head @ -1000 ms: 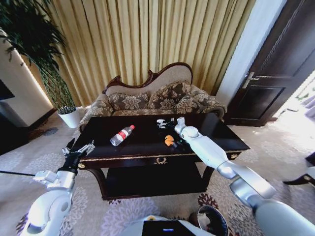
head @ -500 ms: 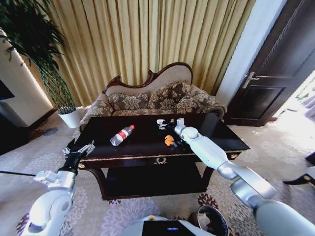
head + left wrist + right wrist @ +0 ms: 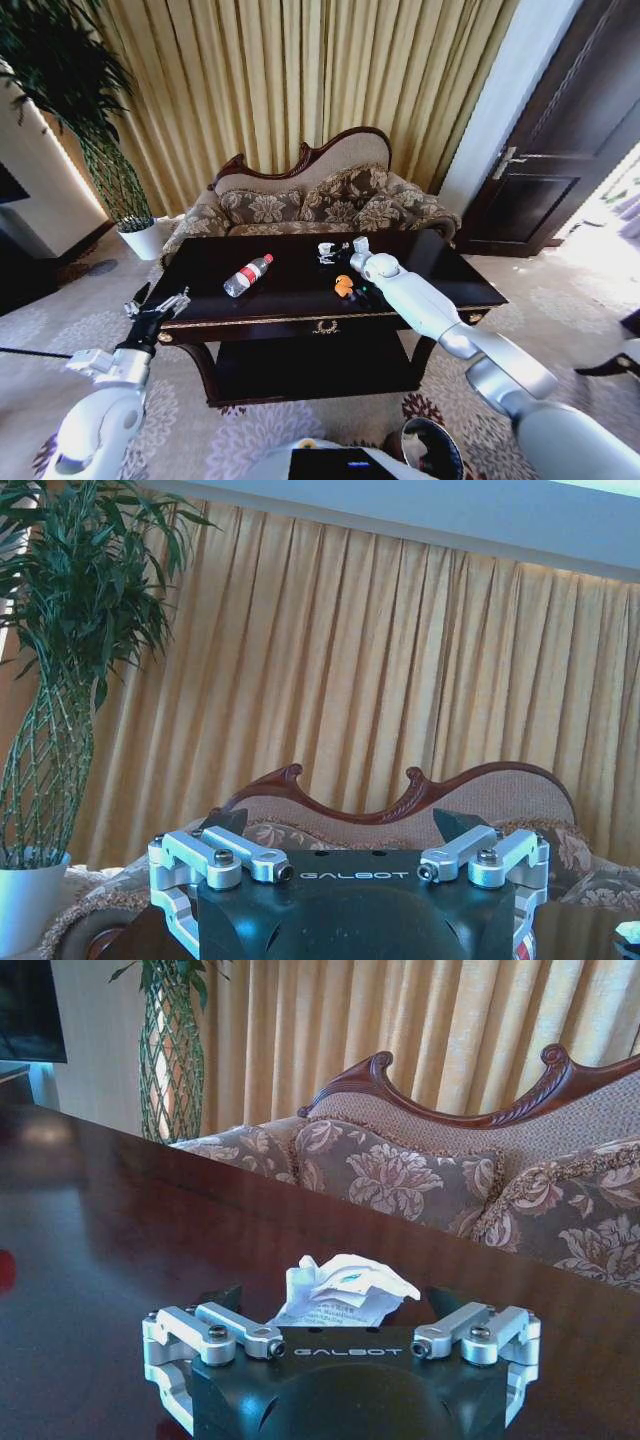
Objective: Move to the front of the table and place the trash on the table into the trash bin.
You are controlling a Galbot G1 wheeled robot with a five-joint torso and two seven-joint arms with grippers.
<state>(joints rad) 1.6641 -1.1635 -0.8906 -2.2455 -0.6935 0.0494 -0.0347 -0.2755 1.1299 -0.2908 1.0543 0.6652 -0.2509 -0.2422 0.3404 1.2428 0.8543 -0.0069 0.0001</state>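
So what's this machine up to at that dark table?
It is clearing litter off the table. Its right tool reaches over the tabletop with fingers open around a crumpled white paper, not yet gripping it. An orange scrap lies beside that arm, and a plastic bottle lies further left. The left tool hangs open near the table's left corner. The trash bin stands on the carpet by the robot.

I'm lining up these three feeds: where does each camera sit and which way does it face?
Head: high on the robot, looking down at the table; both arms show.
Left wrist: on the left gripper, beside the table, facing sofa and curtain; open fingers show.
Right wrist: on the right gripper, low over the table, facing crumpled paper; open fingers show.
All share the sofa.
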